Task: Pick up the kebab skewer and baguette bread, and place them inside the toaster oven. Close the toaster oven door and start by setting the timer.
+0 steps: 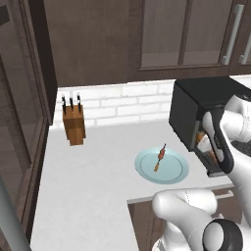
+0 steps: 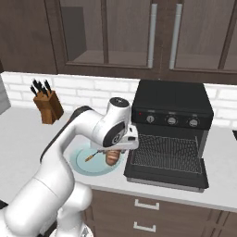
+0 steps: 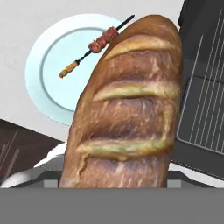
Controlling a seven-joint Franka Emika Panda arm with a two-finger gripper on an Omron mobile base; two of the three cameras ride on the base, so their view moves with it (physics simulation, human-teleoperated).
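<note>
The gripper [image 2: 112, 156] holds the baguette [image 3: 127, 109] above the counter's front edge, between the plate [image 1: 172, 172] and the open oven door [image 2: 164, 178]. The hand view shows its scored crust; the left base view shows the skewer [image 1: 160, 157] lying across the plate's middle.

A home kitchen, rendered. A black toaster oven [image 2: 172, 121] stands on a pale surface [image 1: 98, 171] against a white brick backsplash [image 1: 117, 103]. Dark wood cabinets [image 2: 115, 32] with bar handles hang above the oven, and drawers [image 2: 148, 213] sit below it. Left of the oven lie a pale blue plate [image 1: 147, 171] with a skewer [image 1: 160, 157] and, farther left, a wooden knife block [image 1: 74, 125].
</note>
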